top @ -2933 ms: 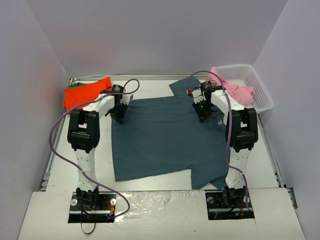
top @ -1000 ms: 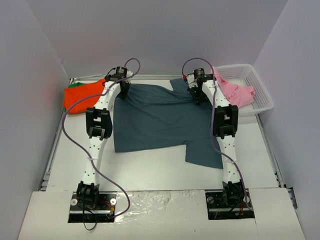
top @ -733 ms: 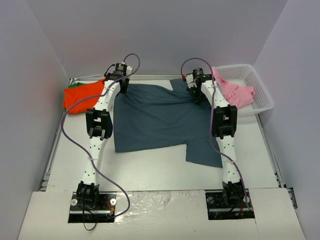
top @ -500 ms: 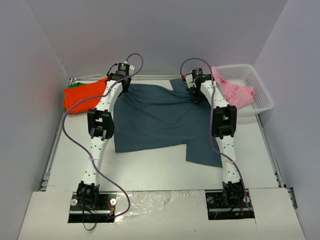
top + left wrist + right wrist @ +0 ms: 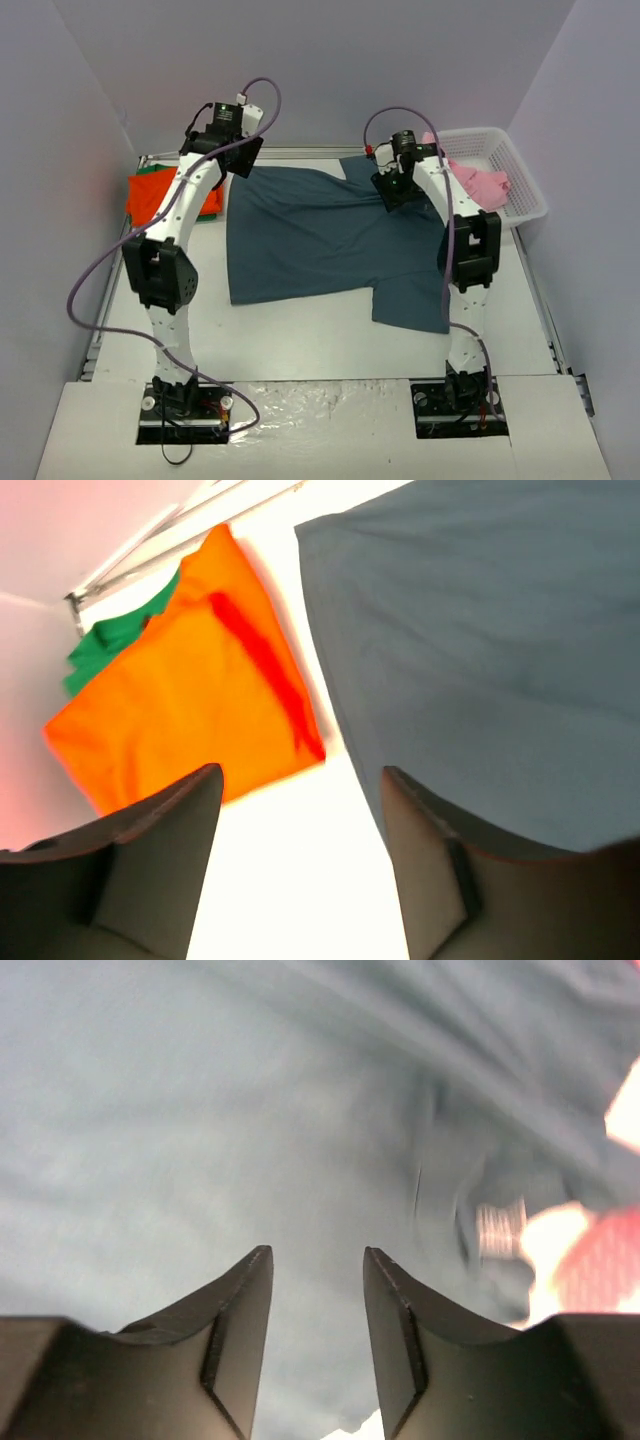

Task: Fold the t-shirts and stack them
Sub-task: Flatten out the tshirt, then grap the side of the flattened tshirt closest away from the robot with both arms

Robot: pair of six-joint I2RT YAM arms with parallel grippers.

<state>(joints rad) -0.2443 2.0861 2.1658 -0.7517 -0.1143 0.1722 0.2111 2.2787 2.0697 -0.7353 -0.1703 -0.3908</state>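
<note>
The dark slate-blue t-shirt (image 5: 320,235) lies spread flat on the white table (image 5: 300,345), with one sleeve at the near right. My left gripper (image 5: 238,165) hangs open above the shirt's far left corner with nothing between its fingers. In the left wrist view the left gripper (image 5: 300,772) is over bare table between the orange-red t-shirt (image 5: 180,710) and the blue t-shirt (image 5: 480,660). A green t-shirt (image 5: 120,640) peeks out under the orange one. My right gripper (image 5: 392,195) is open and empty just above the blue cloth (image 5: 200,1110), near the collar. The pink t-shirt (image 5: 480,182) drapes over the basket.
A white lattice basket (image 5: 515,180) stands at the far right against the wall. The orange-red t-shirt (image 5: 150,195) sits folded at the far left, partly behind my left arm. Grey walls close in the table on three sides.
Both grippers have opened and let go of the blue t-shirt's far edge. The left arm has lifted and swung left; the right has risen slightly. The shirt stays put.
</note>
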